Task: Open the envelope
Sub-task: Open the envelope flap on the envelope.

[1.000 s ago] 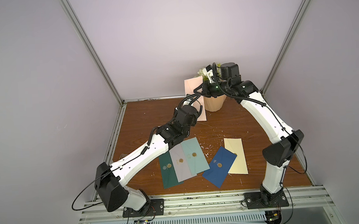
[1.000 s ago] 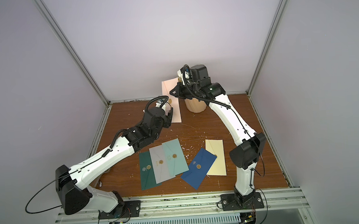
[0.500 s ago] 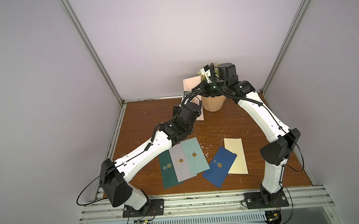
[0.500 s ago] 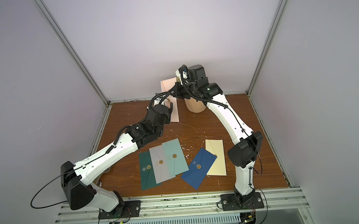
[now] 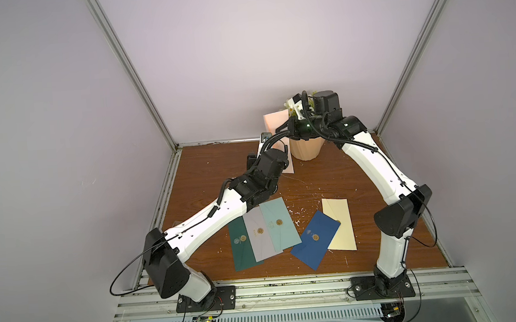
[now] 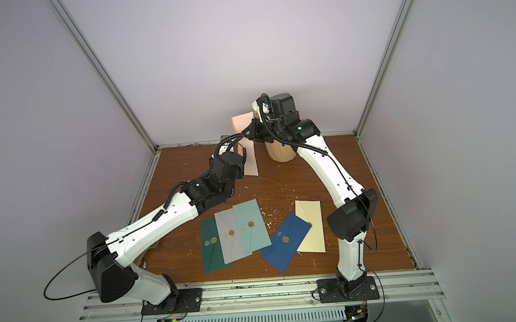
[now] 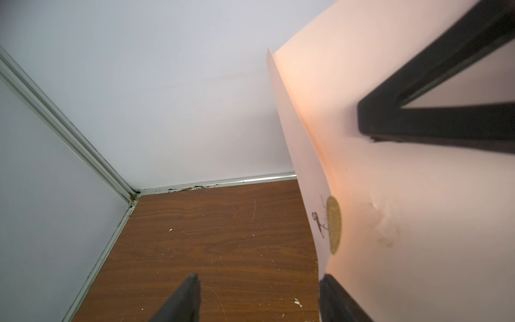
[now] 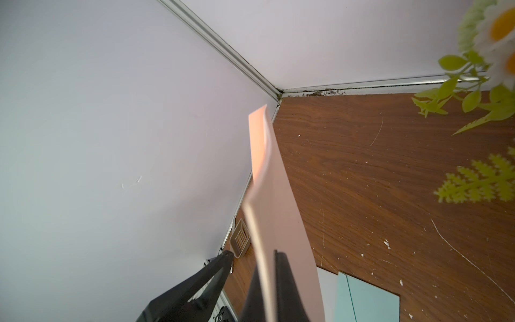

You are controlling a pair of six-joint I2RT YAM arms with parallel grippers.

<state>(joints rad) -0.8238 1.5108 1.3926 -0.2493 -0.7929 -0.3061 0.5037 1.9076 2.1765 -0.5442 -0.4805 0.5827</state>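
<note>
The right pincer (image 8: 267, 264) is shut tight on the pink paper envelope (image 5: 275, 121), pinching its upper part. The left pincer (image 7: 259, 276) is open, and one of its fingers (image 7: 331, 298) sits right by the flap; I cannot tell if it touches.

The envelope is up in the air at the 12 o'clock end of the brown wooden table (image 5: 201, 168), just at 9 o'clock of the peach flower pot (image 5: 307, 150). It stands on end. Its long way runs up and down, with one short end up by the wall and the other down toward the table. It bends a little.

Its flap stands away from the body, with a round gold seal (image 7: 333, 225) at its tip. Beside the seal the pink paper is crinkled.
</note>
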